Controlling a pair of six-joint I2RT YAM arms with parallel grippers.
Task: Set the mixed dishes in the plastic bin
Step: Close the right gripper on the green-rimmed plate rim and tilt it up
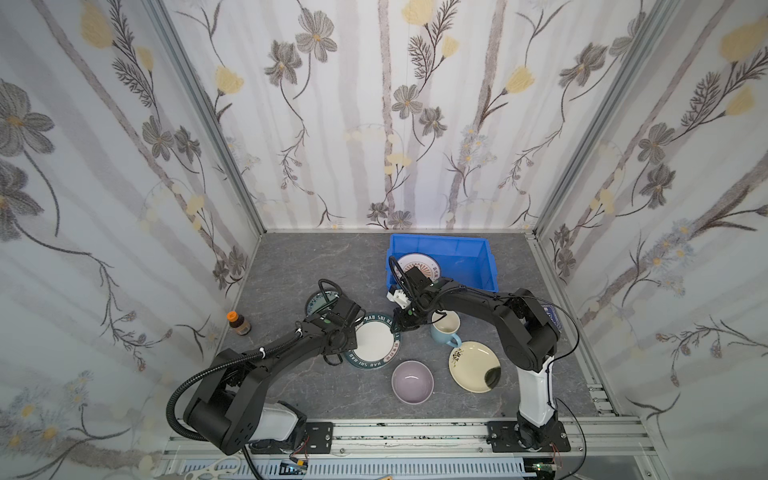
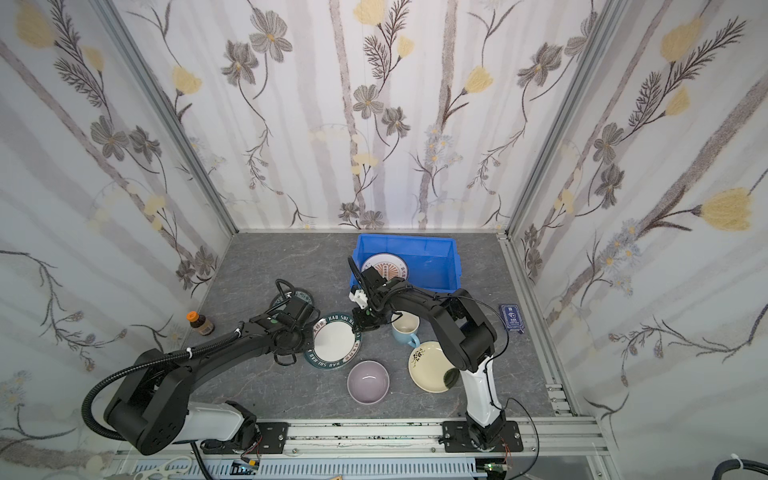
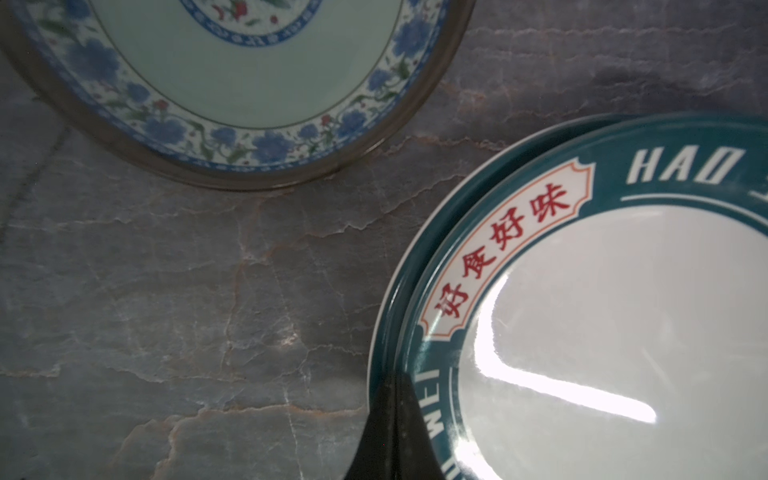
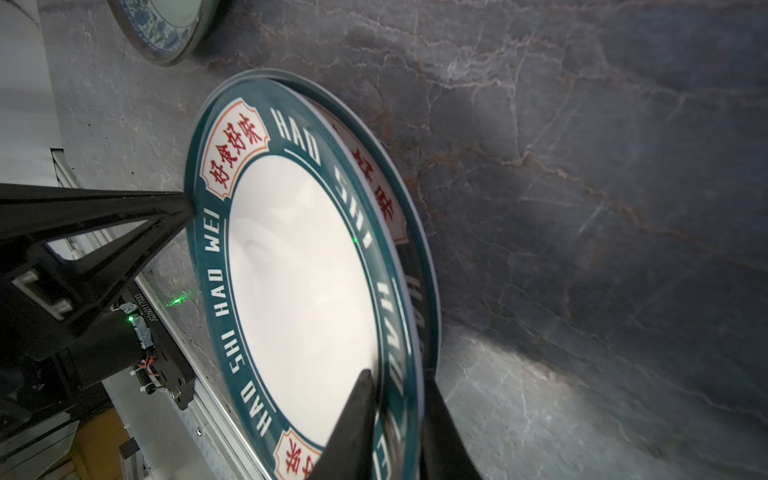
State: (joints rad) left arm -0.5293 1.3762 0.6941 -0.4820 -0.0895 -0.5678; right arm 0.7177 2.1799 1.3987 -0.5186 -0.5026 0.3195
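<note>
The grey desk (image 1: 311, 266) carries a blue bin (image 1: 436, 237) at its far side, long axis running left to right. One plate (image 1: 417, 264) already lies in the bin's left half, and the right half is bare.

Near and left of the bin sit two stacked teal plates. The top plate (image 4: 299, 270) is tipped up off the lower plate (image 4: 430, 291). The right pincer (image 4: 397, 378) looks clamped on the top plate's right rim, one finger inside and one under. The left pincer (image 4: 187, 203) is closed, its tip against the opposite rim.

From the right pincer the bin lies just beyond, far and slightly right, so the right arm is the nearer carrier.

A floral plate (image 1: 320, 301), cream plate (image 1: 473, 365), bowl (image 1: 412, 381) and mug (image 1: 445, 330) wait on the desk.
</note>
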